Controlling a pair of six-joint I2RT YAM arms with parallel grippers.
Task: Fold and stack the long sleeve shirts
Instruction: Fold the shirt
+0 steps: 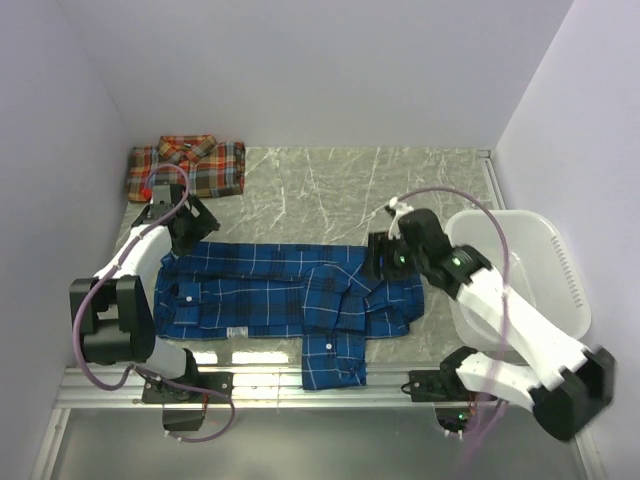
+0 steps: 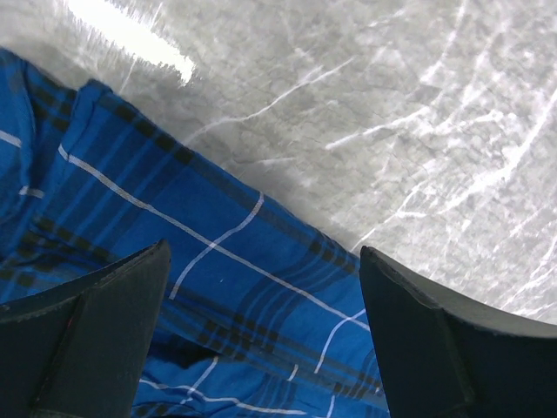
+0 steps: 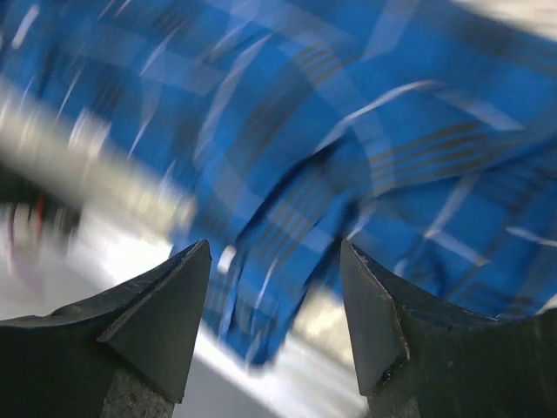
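Note:
The blue plaid shirt [image 1: 290, 298] lies spread across the near middle of the table, one sleeve [image 1: 333, 362] hanging toward the front edge. The red-orange plaid shirt [image 1: 187, 168] lies folded at the far left. My left gripper [image 1: 192, 232] is open at the blue shirt's far left edge; in the left wrist view its fingers [image 2: 96, 335] straddle the blue cloth [image 2: 218, 287] with nothing held. My right gripper [image 1: 380, 262] is open over the shirt's far right part; the right wrist view is blurred and shows blue cloth [image 3: 348, 165] between and beyond the fingers [image 3: 165, 305].
A white plastic basket [image 1: 560, 290] stands at the right, beside my right arm. The table is grey marbled stone [image 1: 330, 190], with walls on three sides. A metal rail [image 1: 270, 382] runs along the front edge.

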